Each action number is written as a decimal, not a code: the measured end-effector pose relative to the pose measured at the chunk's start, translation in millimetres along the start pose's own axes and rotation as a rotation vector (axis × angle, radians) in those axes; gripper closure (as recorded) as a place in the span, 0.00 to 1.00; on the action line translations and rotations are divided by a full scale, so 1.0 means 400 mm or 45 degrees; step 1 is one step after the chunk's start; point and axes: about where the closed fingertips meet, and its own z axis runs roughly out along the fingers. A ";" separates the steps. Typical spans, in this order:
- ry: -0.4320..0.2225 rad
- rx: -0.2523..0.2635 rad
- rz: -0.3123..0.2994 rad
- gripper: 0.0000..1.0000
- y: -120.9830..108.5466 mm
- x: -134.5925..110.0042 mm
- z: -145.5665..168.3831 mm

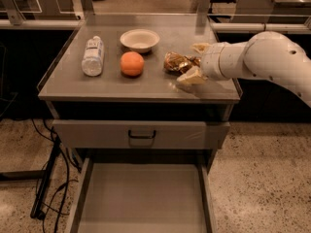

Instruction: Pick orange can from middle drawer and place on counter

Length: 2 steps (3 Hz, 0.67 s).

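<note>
The orange can point(174, 61), wrinkly with a shiny brown-gold surface, lies on the counter point(112, 87) at its right side. My gripper point(188, 63) reaches in from the right at counter level. It is open, with one finger point(198, 47) behind the can and the other point(190, 77) in front of it. The can sits between the fingertips and rests on the counter top. The middle drawer point(141, 198) is pulled out below, and its flat grey bottom is bare.
A smooth orange fruit point(132, 63) sits left of the can, a white bowl point(139, 40) is behind it, and a plastic water bottle point(93, 56) lies at the left. A closed drawer front with a black handle point(142, 137) is under the counter. Black cables point(46, 188) hang at the left.
</note>
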 end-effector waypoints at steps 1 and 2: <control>0.000 0.000 0.000 0.00 0.000 0.000 0.000; 0.000 0.000 0.000 0.00 0.000 0.000 0.000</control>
